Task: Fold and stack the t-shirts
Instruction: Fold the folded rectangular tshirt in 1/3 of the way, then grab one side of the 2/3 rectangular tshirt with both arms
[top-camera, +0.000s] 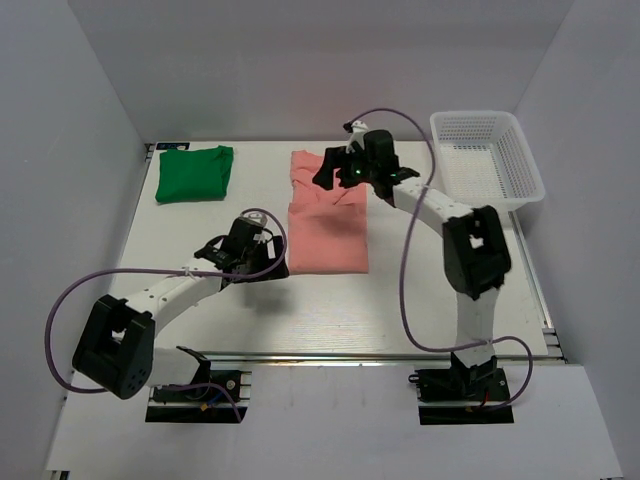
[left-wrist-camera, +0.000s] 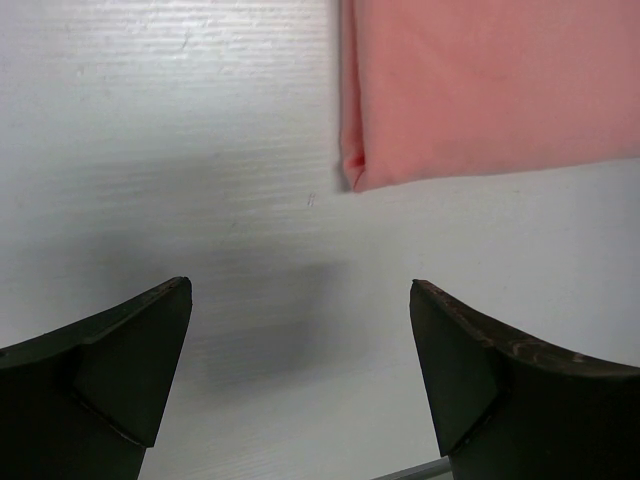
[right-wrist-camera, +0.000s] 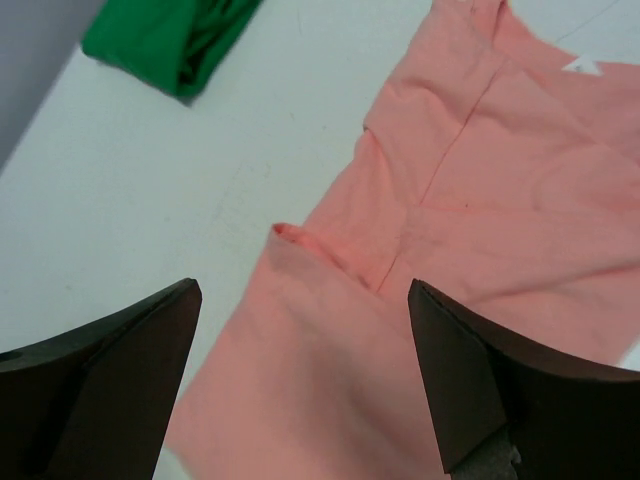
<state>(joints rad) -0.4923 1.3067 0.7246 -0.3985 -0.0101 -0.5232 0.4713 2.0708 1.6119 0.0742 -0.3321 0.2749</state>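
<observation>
Halfway: green shirt (top-camera: 195, 173) is sitting folded at 10 o'clock; pink shirt (top-camera: 328, 225) is lying part-folded, needing more folds and stacking. I'm holding left fingers (left-wrist-camera: 110, 375), right fingers (right-wrist-camera: 480, 385) spread.

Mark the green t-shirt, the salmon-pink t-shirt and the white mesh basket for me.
green t-shirt (top-camera: 195, 175): top external view, middle of the folded bundle.
salmon-pink t-shirt (top-camera: 328, 238): top external view, flat lower body panel.
white mesh basket (top-camera: 488, 162): top external view, bare mesh floor.
</observation>
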